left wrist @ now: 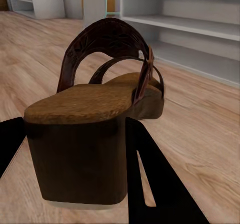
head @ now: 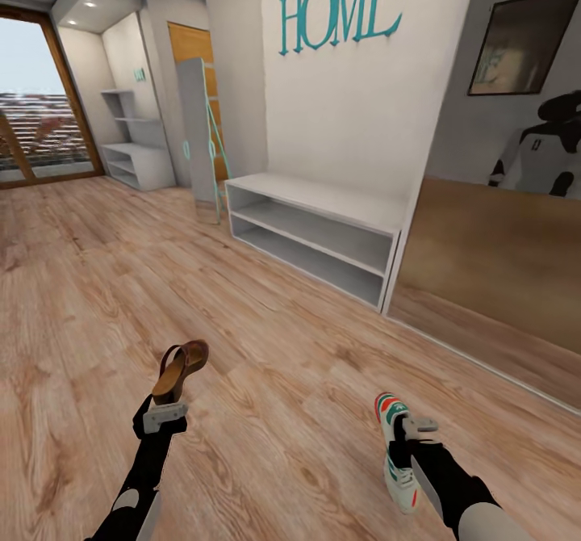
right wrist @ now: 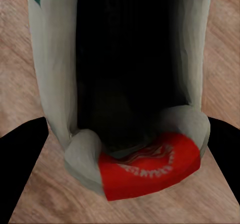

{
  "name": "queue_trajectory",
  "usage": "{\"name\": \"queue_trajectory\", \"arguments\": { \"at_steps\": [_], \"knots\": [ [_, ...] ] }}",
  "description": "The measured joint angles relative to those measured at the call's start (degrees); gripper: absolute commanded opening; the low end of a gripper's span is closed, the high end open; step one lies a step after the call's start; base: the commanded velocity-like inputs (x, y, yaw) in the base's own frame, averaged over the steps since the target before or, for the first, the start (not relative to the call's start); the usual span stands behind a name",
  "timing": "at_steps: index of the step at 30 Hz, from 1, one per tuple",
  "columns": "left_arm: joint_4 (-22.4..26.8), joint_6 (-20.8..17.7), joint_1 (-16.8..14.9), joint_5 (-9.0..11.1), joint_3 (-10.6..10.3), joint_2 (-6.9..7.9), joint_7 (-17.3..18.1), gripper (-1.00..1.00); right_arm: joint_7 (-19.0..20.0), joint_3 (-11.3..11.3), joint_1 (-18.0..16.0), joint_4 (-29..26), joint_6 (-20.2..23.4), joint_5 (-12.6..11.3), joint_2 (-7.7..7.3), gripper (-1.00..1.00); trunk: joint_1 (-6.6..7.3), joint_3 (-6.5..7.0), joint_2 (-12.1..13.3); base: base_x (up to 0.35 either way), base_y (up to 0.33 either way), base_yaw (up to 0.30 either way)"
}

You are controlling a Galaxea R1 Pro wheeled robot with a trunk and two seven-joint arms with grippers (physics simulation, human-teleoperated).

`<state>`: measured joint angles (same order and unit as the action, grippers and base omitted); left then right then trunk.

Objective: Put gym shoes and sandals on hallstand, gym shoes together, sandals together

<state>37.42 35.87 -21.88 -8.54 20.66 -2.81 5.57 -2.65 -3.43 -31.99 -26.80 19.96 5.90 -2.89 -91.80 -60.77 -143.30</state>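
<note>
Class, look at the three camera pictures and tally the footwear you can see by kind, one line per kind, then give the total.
Brown sandal: 1, held in the left gripper
White gym shoe with teal and red trim: 1, held in the right gripper
Total: 2 pieces of footwear

Brown sandal (head: 181,371) and striped sneaker (head: 397,452) held above floor (head: 274,379).

We see soft, even light, brightest at the glass door (head: 36,105), with faint shadows on the floor (head: 266,412). The wrist views look blurry up close, and straight lines bow near the head view's edges.
</note>
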Motion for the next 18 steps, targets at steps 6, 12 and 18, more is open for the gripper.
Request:
{"name": "queue_trajectory", "arguments": {
  "at_steps": [6,12,18],
  "knots": [
    [0.0,-0.01,0.0,0.03,0.0,-0.01,-0.03,-1.0,-0.06,0.0,0.01,0.0,0.0,0.05,0.3,-1.0,0.0,-0.26,0.0,0.285,0.279,0.005],
    [0.0,-0.01,0.0,0.01,0.0,-0.06,-0.03,-1.0,-0.08,0.0,0.0,0.06,0.0,0.07,0.4,-1.0,0.0,-0.61,0.0,0.32,0.153,0.099],
    [0.0,-0.01,0.0,0.01,0.0,-0.06,-0.03,-1.0,-0.08,0.01,0.02,0.09,-0.01,0.03,0.56,-1.0,0.0,-0.96,0.0,0.338,0.096,0.133]
  ]
}}
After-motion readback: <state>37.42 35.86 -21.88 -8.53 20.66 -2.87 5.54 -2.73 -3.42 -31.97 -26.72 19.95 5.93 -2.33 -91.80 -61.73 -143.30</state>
